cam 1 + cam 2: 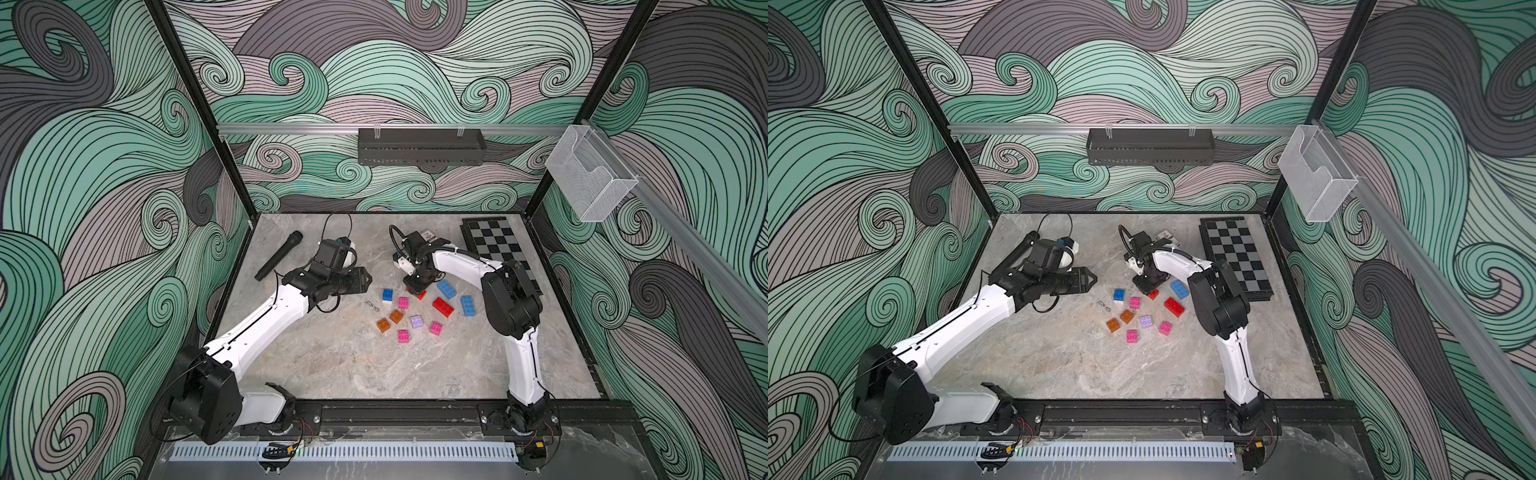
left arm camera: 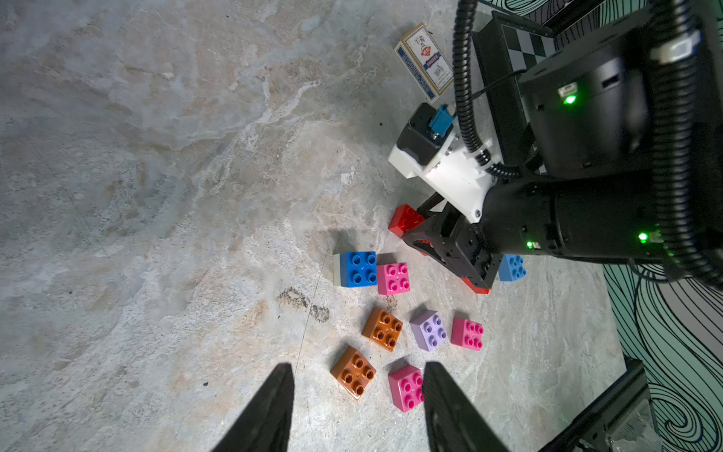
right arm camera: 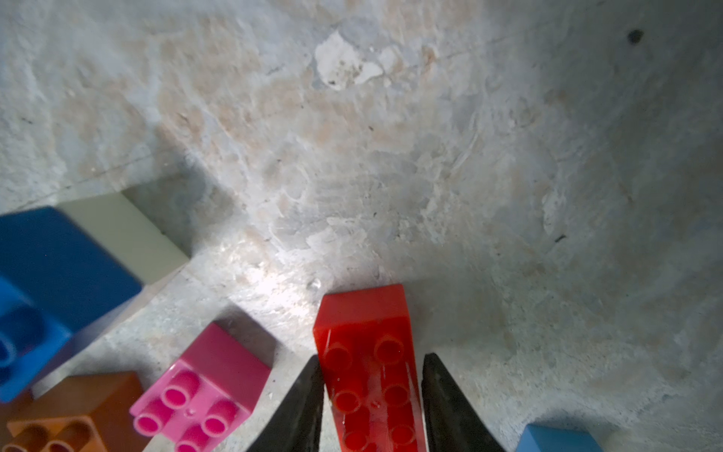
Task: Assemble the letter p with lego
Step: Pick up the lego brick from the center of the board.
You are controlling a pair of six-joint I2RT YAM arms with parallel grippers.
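The lego lies loose mid-table. A red oblong brick [image 3: 367,325] rests on the marble, and my right gripper [image 3: 372,356] reaches down from above and is closing on its long sides; only a corner of that brick [image 1: 420,295] shows in a top view. Nearby are another red oblong brick [image 1: 443,306], two blue oblong bricks [image 1: 446,289], a blue square brick on a white one [image 1: 387,295], three pink bricks [image 1: 403,302], two orange bricks [image 1: 396,316] and a lilac brick [image 1: 416,321]. My left gripper [image 1: 361,280] hovers left of the pile, open and empty.
A black microphone [image 1: 278,255] lies at the back left. A folded chessboard [image 1: 498,249] lies at the back right, behind the right arm. A boxed card deck [image 2: 424,62] sits near the back, behind the right wrist.
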